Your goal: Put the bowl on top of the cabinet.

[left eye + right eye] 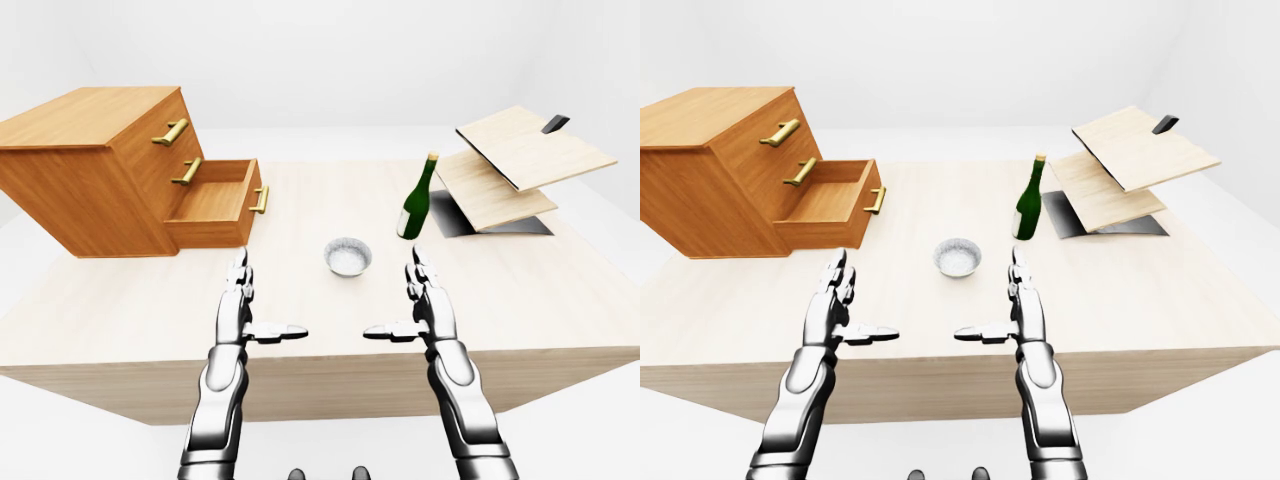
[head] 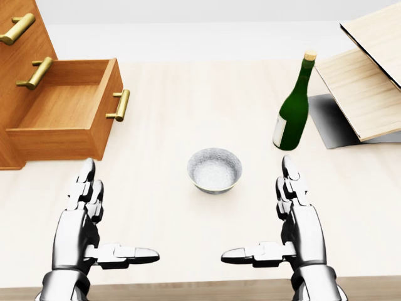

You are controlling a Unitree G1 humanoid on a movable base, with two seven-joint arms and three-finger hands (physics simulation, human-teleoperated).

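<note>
Both splayed empty, left hand (image 2: 81, 231), right hand (image 2: 302, 231), bowl (image 2: 214, 170) between, cabinet (image 1: 90, 170) well apart

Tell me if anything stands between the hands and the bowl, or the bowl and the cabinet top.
Nothing visible. The bowl sits between the open left hand and right hand. Toward the cabinet top, only the open drawer juts out, lower down; the bottle stands aside.

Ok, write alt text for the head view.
A grey bowl sits on a wooden table between the left robot hand and right robot hand, both open. A cabinet with an open drawer stands upper left, a green bottle upper right.
</note>
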